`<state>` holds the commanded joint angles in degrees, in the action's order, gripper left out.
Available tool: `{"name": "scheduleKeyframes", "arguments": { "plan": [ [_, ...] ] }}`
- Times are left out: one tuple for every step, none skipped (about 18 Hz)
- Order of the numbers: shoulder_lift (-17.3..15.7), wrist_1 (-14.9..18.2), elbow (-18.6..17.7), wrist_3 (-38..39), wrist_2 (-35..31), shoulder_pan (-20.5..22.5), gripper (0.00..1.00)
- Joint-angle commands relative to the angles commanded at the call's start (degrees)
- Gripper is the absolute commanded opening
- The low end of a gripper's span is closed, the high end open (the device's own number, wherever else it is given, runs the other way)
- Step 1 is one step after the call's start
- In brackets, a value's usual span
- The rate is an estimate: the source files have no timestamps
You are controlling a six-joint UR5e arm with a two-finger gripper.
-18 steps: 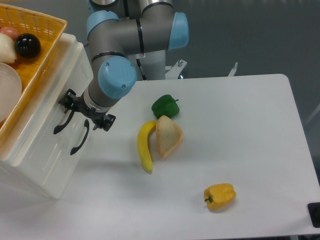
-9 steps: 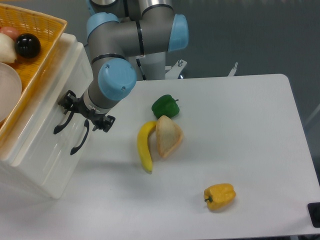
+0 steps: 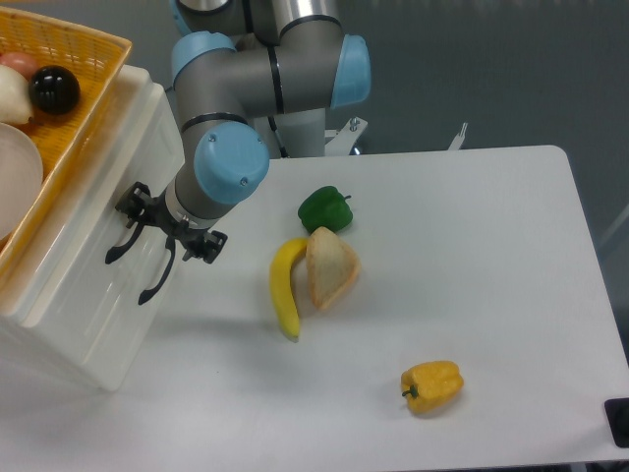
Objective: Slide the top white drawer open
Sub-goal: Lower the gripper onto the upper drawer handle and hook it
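Observation:
The white cabinet point(image 3: 93, 295) stands at the left, and both of its drawers look closed. The top white drawer point(image 3: 98, 221) carries the upper curved black handle point(image 3: 120, 243); the lower drawer's handle point(image 3: 157, 275) sits just beside it. My gripper point(image 3: 167, 224) is pressed up to the cabinet front at the handles' upper ends. Its black fingers point(image 3: 131, 204) are spread wide, open, with the handle tops between them. I cannot make out whether a finger touches the top handle.
A yellow basket point(image 3: 69, 118) holding a black ball and a white bowl rests on the cabinet. On the table lie a green pepper point(image 3: 324, 208), a banana point(image 3: 285, 285), a bread piece point(image 3: 331, 267) and a yellow pepper point(image 3: 432, 385).
The gripper has hardly moved at the cabinet front. The drawers have not moved.

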<state>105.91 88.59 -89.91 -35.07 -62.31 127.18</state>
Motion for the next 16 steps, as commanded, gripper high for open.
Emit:
{"name": "scheduleKeyframes", "arguments": {
  "plan": [
    [0.1, -0.1, 0.0, 0.0, -0.1, 0.0, 1.00],
    [0.1, -0.1, 0.0, 0.0, -0.1, 0.0, 1.00],
    [0.0, -0.1, 0.0, 0.0, -0.2, 0.1, 1.00],
    [0.0, -0.1, 0.0, 0.0, -0.2, 0.0, 1.00],
    [0.0, -0.1, 0.0, 0.0, -0.3, 0.0, 1.00],
    [0.0, -0.1, 0.1, -0.1, -0.5, 0.0, 1.00],
    [0.0, -0.2, 0.2, -0.2, -0.7, 0.0, 1.00],
    [-0.1, -0.3, 0.2, -0.3, -0.7, 0.0, 1.00],
    [-0.1, -0.5, 0.3, -0.4, -0.8, 0.0, 1.00],
    [-0.1, -1.0, 0.4, -0.4, -0.8, 0.1, 1.00],
    [-0.2, -1.5, 0.4, -0.4, -0.9, 0.0, 1.00],
    [-0.3, -1.8, 0.4, -0.4, -0.9, 0.0, 1.00],
    [-0.4, -1.9, 0.4, -0.4, -1.0, 0.0, 1.00],
    [-0.4, -2.1, 0.4, -0.4, -1.3, 0.0, 1.00],
    [-0.4, -2.2, 0.4, -0.4, -2.3, 0.0, 1.00],
    [-0.4, -2.1, 0.4, -0.4, -3.0, -0.1, 1.00]
  ]
}}
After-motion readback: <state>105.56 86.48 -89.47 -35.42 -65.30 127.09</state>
